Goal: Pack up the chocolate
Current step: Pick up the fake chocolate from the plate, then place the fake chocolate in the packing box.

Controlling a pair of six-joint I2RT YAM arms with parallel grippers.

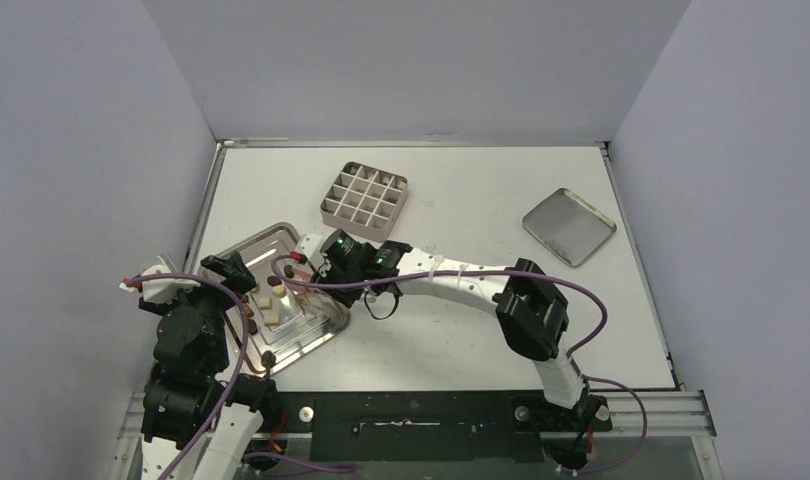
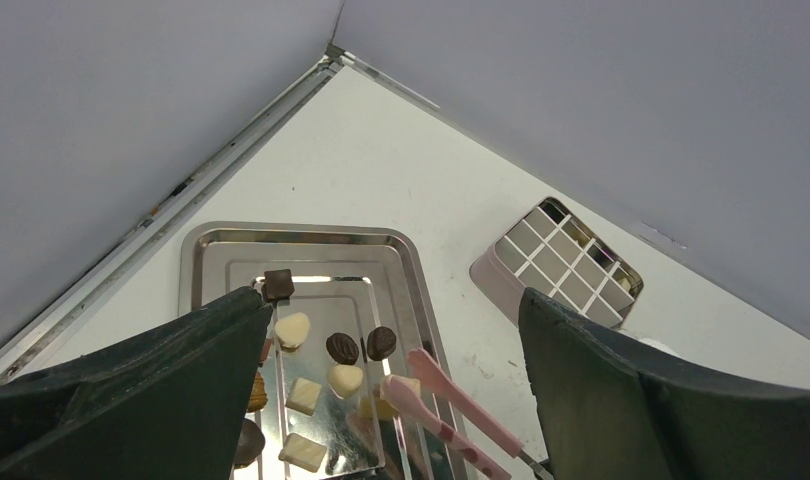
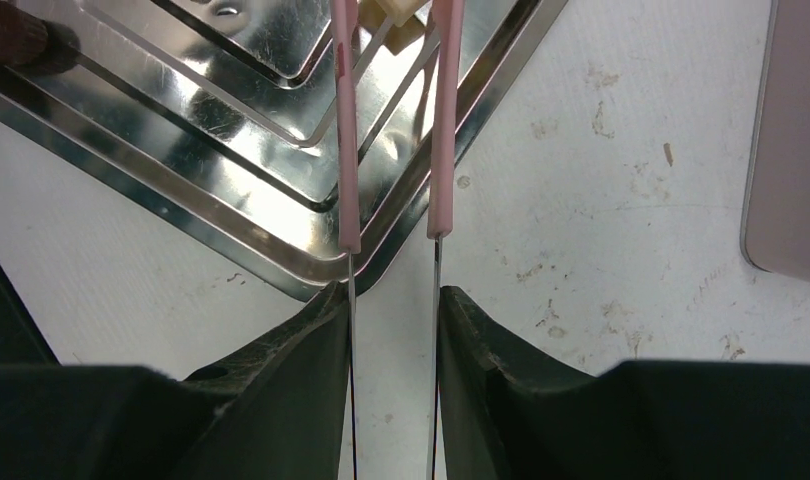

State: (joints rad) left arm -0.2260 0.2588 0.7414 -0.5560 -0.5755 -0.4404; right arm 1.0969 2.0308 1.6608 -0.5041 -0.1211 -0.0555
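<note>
Chocolate pieces (image 2: 343, 348), dark, tan and cream-white, lie on the silver stepped tray (image 2: 206, 250); from above they show as a cluster (image 1: 271, 300). My right gripper (image 3: 393, 300) is shut on pink-tipped tongs (image 3: 348, 150), which reach over the tray's rim. The tongs' tips (image 2: 421, 385) flank a cream piece (image 3: 401, 8); I cannot tell if it is pinched. My left gripper (image 2: 393, 300) hangs open over the tray's left side, holding nothing. From above, the right gripper (image 1: 316, 258) is at the tray's right edge and the left gripper (image 1: 231, 270) at its left.
A gridded pink tin (image 1: 365, 197) stands behind the tray, its cells looking empty from above. A square metal lid (image 1: 569, 226) lies at the back right. Grey walls close in the table on three sides.
</note>
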